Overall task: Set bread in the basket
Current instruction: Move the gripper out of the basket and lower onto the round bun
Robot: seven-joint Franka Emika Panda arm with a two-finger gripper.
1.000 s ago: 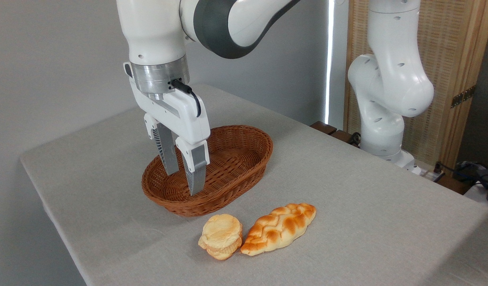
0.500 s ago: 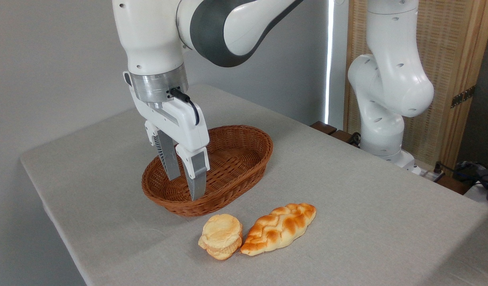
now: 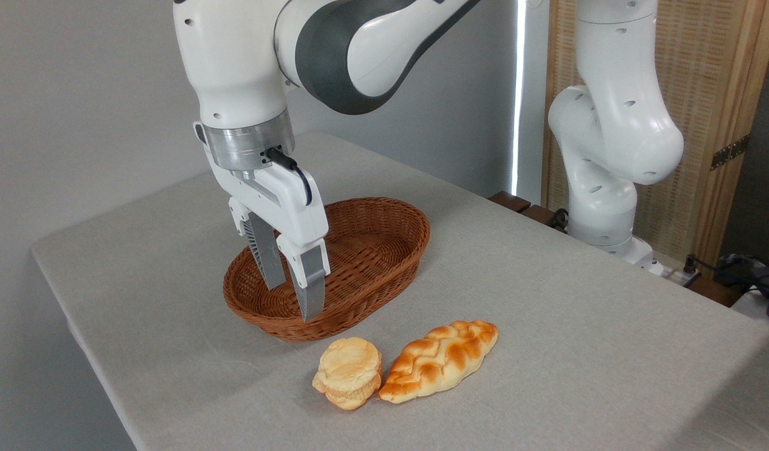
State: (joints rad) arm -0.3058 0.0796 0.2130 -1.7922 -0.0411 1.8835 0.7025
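The bread [image 3: 348, 372], a small round pale-golden bun, lies on the grey table near the front edge. Just behind it stands the oval brown wicker basket [image 3: 384, 219], with nothing visible inside. My gripper [image 3: 292, 300] hangs over the basket's front-left part, pointing down, open, with nothing between its fingers. It is up and to the left of the bread, well apart from it.
A longer braided golden-brown loaf [image 3: 439, 359] lies right beside the bun, touching or nearly touching it. The arm's white base [image 3: 610, 181] stands at the table's far right edge. The grey table [image 3: 547, 294] drops off at its front and left edges.
The gripper has dropped slightly over the basket. Its fingers stay open. The bun, the loaf and the basket have not moved.
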